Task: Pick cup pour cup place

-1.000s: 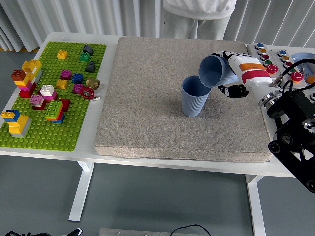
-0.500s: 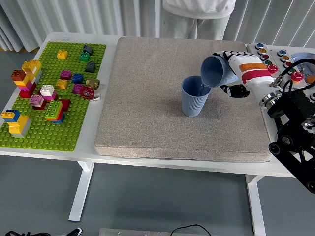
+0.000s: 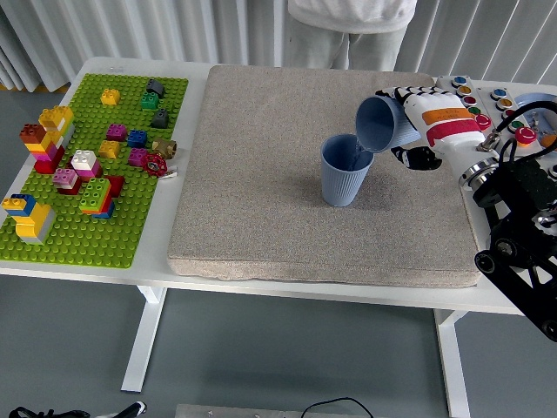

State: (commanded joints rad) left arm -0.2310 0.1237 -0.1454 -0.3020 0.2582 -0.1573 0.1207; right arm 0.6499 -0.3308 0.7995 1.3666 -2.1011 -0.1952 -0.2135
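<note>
Head view, starting near: my black right arm (image 3: 522,235) comes in from the lower right over the surface (image 3: 287,283). My right hand (image 3: 416,131) is wrapped round the held cup (image 3: 381,124). The cup is tipped well over on its side, mouth facing left and down. Its rim hangs just above the right edge of the standing cup (image 3: 345,171), which sits upright on the grey mat (image 3: 261,192), a little right of the mat's middle. My left hand is out of sight.

I judge this to be the pour itself: the lift is done and the placing is not. I can see a thin stream of water falling between the two cups, so the held one is not yet empty. Next I should bring the cup back upright without knocking the standing one's rim. Then I should carry it clear and set it down on bare mat. The two rims are very close, so a careless roll of the wrist could topple the lower cup.

Against a second ago, the cup sits slightly higher and further right, and its mouth looks a touch smaller. The standing cup has not shifted.

Further off, the green board (image 3: 96,165) of bricks lies at the left. The button box (image 3: 496,100) is at the far right, and a person (image 3: 348,26) stands beyond the far edge.
</note>
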